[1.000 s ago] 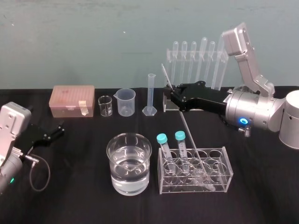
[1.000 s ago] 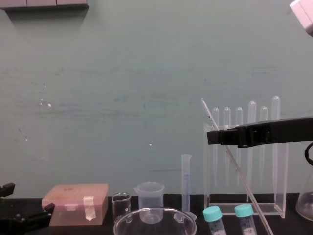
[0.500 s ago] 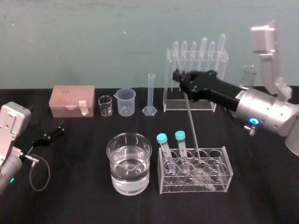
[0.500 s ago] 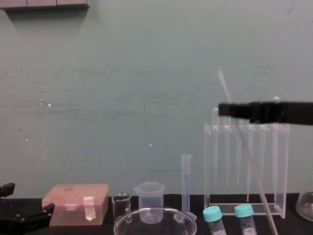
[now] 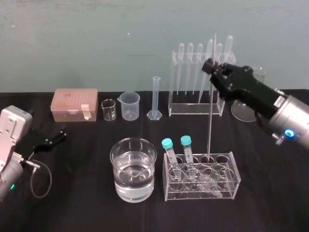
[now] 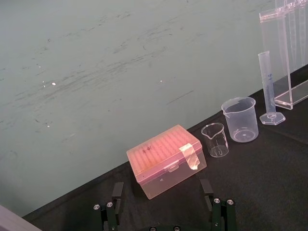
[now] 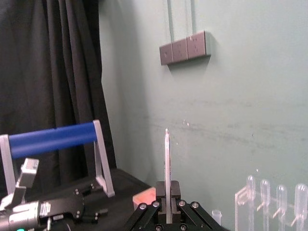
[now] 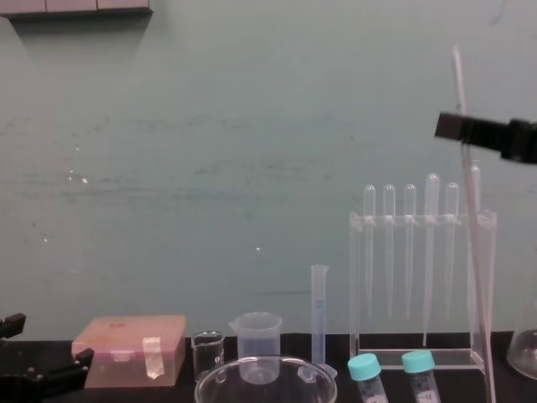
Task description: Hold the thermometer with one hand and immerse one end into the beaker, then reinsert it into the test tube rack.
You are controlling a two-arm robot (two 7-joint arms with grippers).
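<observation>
Swung from a lean to near upright, the thermometer [image 5: 209,121] is clamped near its top in the right gripper [image 5: 211,67], which has risen and shifted right. Its lower end sits at a back well of the test tube rack [image 5: 227,191], not yet clear. The beaker [image 5: 150,166] of water stands just beside the rack. Judged: extraction under way; immersion and reinsertion outstanding. The left gripper [image 5: 59,135] is parked at the table's left, fingers apart.

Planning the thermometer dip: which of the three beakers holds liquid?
The wide glass beaker at the front; the plastic beaker and tiny glass beaker behind it look empty.
</observation>
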